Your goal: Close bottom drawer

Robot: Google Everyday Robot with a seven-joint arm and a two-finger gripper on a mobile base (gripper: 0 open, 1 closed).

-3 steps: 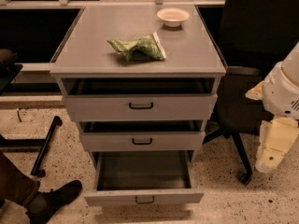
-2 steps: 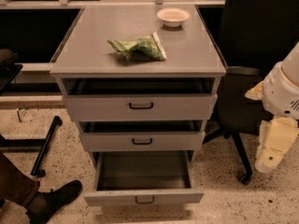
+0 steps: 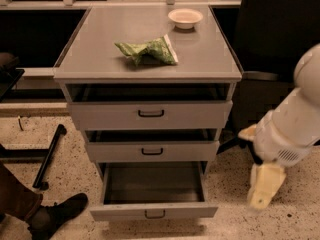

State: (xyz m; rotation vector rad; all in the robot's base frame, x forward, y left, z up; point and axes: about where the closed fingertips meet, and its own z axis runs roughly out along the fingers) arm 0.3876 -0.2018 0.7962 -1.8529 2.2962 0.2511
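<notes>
Grey metal bottom drawer [image 3: 154,211] juts wide open at the base of the cabinet [image 3: 100,54], and my claw [image 3: 264,186], spread wide, hangs low to the cabinet's right, well apart, so a skewed shove could jam the drawer crooked.

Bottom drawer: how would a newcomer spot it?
Find the grey cabinet topped by a green bag and a bowl. Of its three drawers, take the lowest, the bottom drawer; the gripper hangs beside it. It alone is pulled far out, its inside exposed.
</notes>
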